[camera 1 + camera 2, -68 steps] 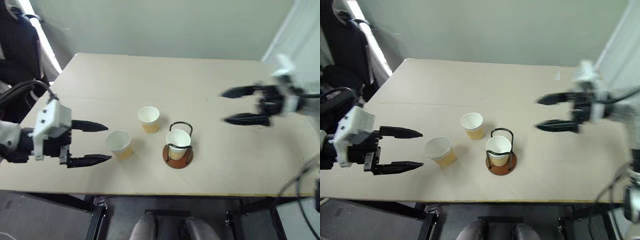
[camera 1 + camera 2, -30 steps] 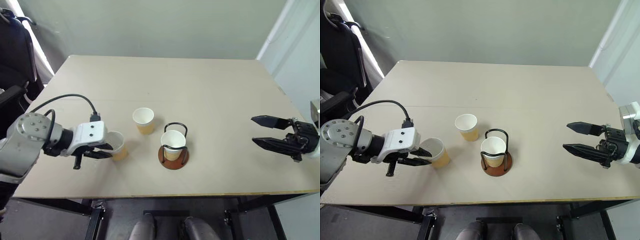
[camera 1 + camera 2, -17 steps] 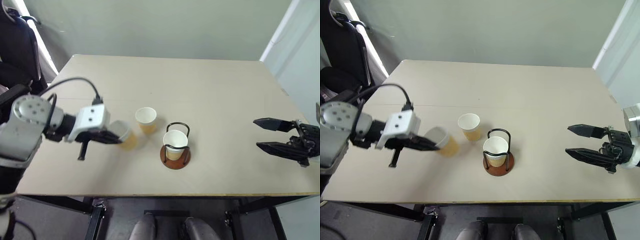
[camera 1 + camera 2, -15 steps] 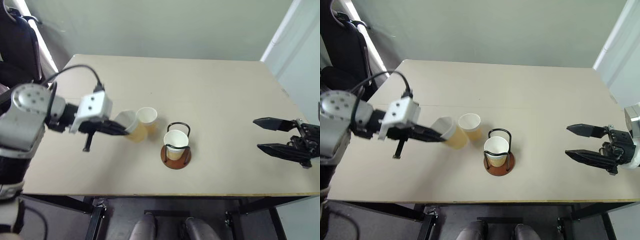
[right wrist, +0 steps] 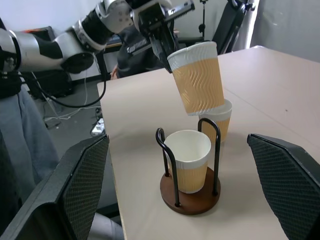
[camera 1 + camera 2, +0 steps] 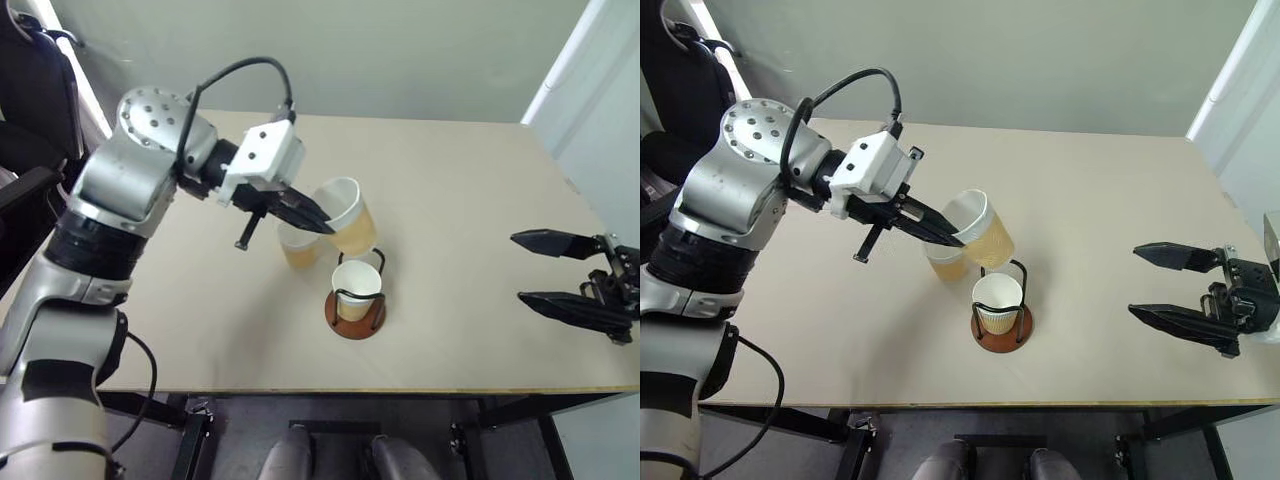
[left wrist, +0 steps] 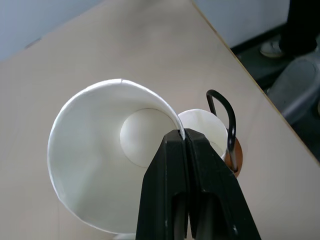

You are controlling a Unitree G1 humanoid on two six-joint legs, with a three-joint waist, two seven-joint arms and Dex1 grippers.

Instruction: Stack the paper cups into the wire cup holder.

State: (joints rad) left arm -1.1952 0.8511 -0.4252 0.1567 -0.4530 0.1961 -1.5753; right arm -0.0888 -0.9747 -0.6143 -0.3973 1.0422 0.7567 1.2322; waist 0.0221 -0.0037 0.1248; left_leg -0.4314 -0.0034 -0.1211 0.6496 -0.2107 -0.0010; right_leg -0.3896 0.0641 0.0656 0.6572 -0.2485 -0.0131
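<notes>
- Already, wire cup holder (image 6: 354, 307) near table (image 6: 450, 200) centre held one paper cup (image 6: 356, 285).
- Left gripper (image 6: 318, 224) pinched lifted cup (image 6: 347, 215) rim, above it.
- Third cup (image 6: 297, 247) stood just left-behind holder.
- Right gripper (image 6: 558, 272) open, far right.

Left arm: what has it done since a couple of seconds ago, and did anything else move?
The left gripper closed on the rim of the nearest loose paper cup, lifted it off the table and carried it, tilted, to above the wire cup holder. The right gripper stays open but has drawn back to the right; the other cups have not moved.
</notes>
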